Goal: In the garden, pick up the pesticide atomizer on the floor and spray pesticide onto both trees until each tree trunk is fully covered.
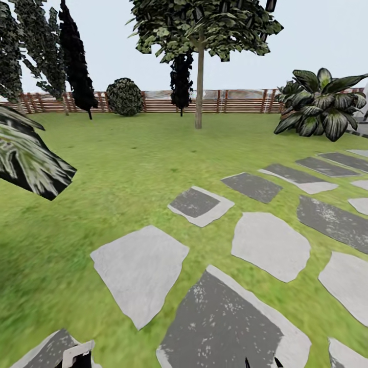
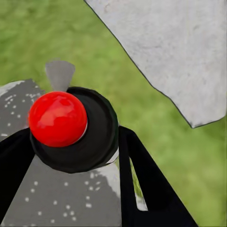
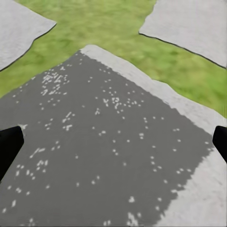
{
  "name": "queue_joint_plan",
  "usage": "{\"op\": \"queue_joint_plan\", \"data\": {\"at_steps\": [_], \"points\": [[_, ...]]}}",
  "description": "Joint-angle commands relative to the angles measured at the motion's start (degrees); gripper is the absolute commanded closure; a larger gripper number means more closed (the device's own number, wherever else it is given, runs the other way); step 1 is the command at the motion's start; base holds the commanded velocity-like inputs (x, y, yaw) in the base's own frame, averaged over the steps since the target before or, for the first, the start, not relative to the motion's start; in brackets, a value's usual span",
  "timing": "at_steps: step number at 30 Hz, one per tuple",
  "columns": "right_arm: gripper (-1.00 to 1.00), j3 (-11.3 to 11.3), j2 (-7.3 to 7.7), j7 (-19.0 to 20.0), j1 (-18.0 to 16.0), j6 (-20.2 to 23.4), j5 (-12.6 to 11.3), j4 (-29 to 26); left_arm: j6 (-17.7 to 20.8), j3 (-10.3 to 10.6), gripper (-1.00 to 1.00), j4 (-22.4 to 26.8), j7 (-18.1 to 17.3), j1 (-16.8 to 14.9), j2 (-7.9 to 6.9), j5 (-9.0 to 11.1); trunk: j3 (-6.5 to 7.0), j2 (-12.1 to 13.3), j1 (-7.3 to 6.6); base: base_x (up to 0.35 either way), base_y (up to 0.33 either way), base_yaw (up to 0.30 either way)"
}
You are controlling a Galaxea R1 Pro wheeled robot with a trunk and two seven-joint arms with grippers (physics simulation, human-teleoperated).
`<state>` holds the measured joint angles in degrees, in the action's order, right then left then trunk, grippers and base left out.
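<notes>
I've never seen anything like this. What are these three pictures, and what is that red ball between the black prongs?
It is a simulated two-armed robot in a garden. The big picture comes from its head camera: lawn, stepping stones, a wooden fence and a pale-trunked tree. The other two come from cameras by each wrist. In the left wrist view, the left gripper is shut on the pesticide atomizer, a black sprayer; the red ball is its top. In the right wrist view, the right gripper is open and empty over a dark stone.
</notes>
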<state>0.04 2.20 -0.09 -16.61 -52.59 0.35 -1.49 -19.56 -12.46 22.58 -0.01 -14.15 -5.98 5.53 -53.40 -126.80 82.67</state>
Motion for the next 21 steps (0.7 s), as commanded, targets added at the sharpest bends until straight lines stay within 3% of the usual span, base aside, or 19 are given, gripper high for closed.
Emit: {"op": "queue_joint_plan", "data": {"at_steps": [1,21], "points": [[-1.00,0.0,0.00,0.0,0.0,0.0,0.0,0.0,0.0,0.0,1.00,0.0,0.0,0.0,0.00,0.0,0.00,0.0,0.00,0.340,0.000,0.000],[-1.00,0.0,0.00,0.0,0.0,0.0,0.0,0.0,0.0,0.1,1.00,0.0,0.0,0.0,0.00,0.0,0.00,0.0,0.00,0.340,0.000,0.000]]}}
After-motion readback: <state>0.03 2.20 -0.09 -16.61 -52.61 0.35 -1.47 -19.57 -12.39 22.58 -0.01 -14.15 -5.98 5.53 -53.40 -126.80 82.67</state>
